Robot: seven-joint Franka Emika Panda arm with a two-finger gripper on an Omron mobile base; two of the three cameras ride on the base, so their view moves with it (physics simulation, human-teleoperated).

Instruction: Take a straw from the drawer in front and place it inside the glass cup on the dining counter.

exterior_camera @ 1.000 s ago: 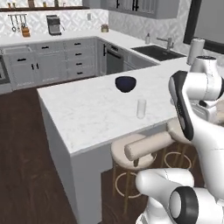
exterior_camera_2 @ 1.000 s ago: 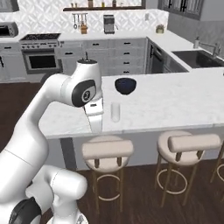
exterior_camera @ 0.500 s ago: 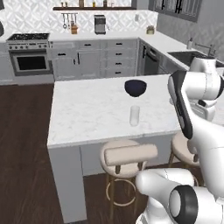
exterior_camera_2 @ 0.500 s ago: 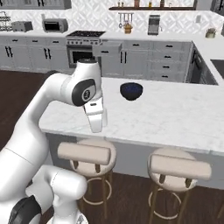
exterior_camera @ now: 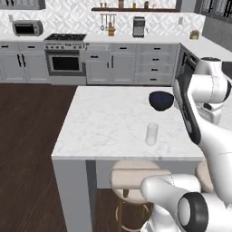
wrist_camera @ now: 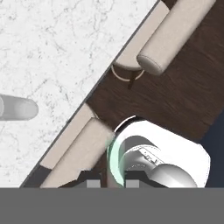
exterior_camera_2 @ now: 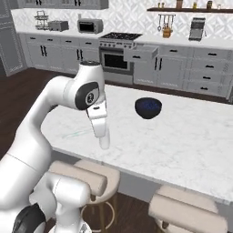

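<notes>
The glass cup [exterior_camera: 152, 134] stands upright on the dining counter [exterior_camera: 108, 122], near its front edge and a little in front of a dark blue bowl [exterior_camera: 161, 100]. The cup [wrist_camera: 17, 108] also shows in the hand view, off to the left on the marble. My gripper [wrist_camera: 112, 183] points down past the counter's edge toward the stools. It is shut on a thin pale stick between its fingertips, which looks like the straw [wrist_camera: 115, 177]. In the right base view my hand hangs in front of the glass cup [exterior_camera_2: 105, 144]. The drawer [exterior_camera_2: 141, 53] stands pulled out beside the stove at the back.
Beige round stools [exterior_camera_2: 86, 179] sit tucked under the counter's near side, directly below my hand. The stove [exterior_camera: 65, 61] and grey cabinets line the far wall. Dark wood floor [exterior_camera: 27, 136] lies to the left of the island.
The whole scene has shifted in both base views, so the base has driven and turned along the island. The arm keeps the same pose and the gripper stays shut.
</notes>
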